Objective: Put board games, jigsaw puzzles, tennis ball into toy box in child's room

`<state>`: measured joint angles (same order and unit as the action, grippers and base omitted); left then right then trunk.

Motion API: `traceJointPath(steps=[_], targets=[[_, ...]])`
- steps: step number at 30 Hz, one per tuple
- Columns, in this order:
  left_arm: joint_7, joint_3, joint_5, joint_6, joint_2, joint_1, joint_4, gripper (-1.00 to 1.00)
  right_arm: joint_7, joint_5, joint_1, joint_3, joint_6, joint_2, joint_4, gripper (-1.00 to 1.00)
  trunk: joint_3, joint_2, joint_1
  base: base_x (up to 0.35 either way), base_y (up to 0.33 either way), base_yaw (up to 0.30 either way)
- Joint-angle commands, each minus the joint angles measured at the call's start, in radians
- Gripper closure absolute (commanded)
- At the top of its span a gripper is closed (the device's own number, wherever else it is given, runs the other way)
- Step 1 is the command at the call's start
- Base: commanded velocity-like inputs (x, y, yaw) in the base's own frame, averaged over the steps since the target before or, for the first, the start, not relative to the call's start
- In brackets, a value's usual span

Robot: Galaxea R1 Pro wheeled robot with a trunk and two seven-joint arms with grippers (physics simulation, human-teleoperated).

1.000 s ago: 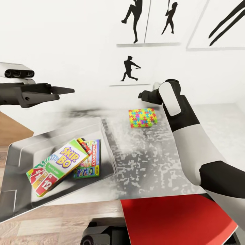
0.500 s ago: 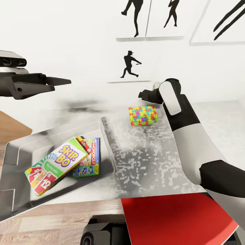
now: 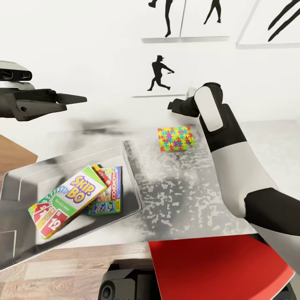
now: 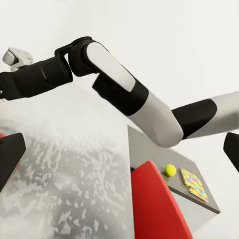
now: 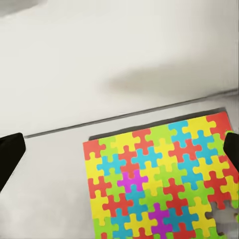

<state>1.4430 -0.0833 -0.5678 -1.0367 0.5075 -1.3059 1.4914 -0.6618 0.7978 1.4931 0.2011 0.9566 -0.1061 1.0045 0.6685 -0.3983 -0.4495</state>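
Note:
The see-through toy box (image 3: pixel 129 166) sits on the left part of the light grey table (image 3: pixel 183 200). In it lie the Skip-Bo board game (image 3: pixel 66 200) and, partly under it, a green-edged game box (image 3: pixel 110 196). One jigsaw puzzle (image 3: pixel 175 138) (image 5: pixel 159 179) lies flat near the wall. My right gripper (image 3: pixel 177 106) (image 5: pixel 119 152) hovers open just above its far edge, holding nothing. High above the toy box's far side, my left gripper (image 3: pixel 68 99) (image 4: pixel 119 154) is open and empty. On a lower dark grey section lie the tennis ball (image 4: pixel 170 170) and a second jigsaw puzzle (image 4: pixel 194 183).
A red curved surface (image 3: pixel 216 266) sits close below the table's near edge. The white wall behind the table carries black baseball-player pictures (image 3: pixel 158 79). Wood-plank floor (image 3: pixel 54 275) shows at the lower left.
The whole head view has shifted a little. My right gripper has lifted slightly relative to the puzzle. The games in the toy box lie as before.

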Motion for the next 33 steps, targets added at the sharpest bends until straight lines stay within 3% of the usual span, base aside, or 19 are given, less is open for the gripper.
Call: traceJointPath(steps=[1,33], targets=[[0.002,-0.002,-0.003,-0.011,0.001,-0.001,0.000,-1.00,-0.011,0.010,0.004,0.002,0.001,0.000,0.000,-1.00,0.003,-0.002,-0.001,0.000,0.000,0.000],[0.002,-0.003,-0.003,-0.011,0.002,-0.003,0.001,-1.00,-0.010,0.010,0.035,0.010,0.024,-0.003,0.000,-1.00,0.056,-0.002,-0.001,0.000,0.000,0.000]])
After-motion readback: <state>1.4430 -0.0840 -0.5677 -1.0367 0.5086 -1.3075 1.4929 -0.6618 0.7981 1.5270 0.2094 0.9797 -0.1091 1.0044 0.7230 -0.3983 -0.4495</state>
